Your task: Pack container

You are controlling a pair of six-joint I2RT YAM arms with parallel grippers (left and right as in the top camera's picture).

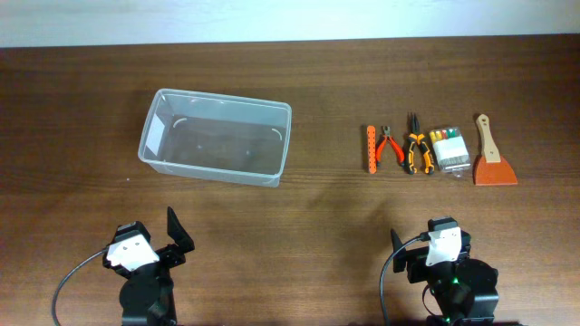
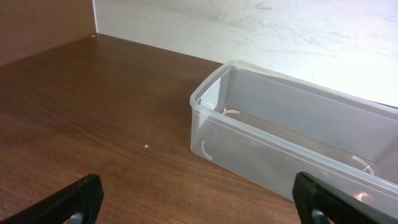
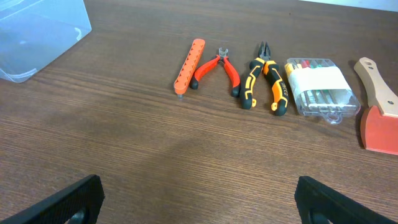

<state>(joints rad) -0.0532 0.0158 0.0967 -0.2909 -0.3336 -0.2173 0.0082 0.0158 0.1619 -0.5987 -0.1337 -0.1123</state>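
Note:
The clear plastic container (image 1: 216, 137) stands empty at the table's left centre; it also shows in the left wrist view (image 2: 292, 143) and at the corner of the right wrist view (image 3: 37, 34). A row of tools lies at the right: an orange bit holder (image 1: 371, 148), red cutters (image 1: 391, 145), orange-black pliers (image 1: 416, 150), a clear bit case (image 1: 449, 149) and an orange scraper (image 1: 492, 156). They also show in the right wrist view: the bit holder (image 3: 189, 66), cutters (image 3: 217, 70), pliers (image 3: 265, 83), case (image 3: 320, 89) and scraper (image 3: 379, 106). My left gripper (image 2: 199, 202) is open and empty near the front edge. My right gripper (image 3: 199, 202) is open and empty in front of the tools.
A brown wooden table (image 1: 326, 208) bears everything. A white wall (image 2: 280, 31) rises behind the container at the table's far edge.

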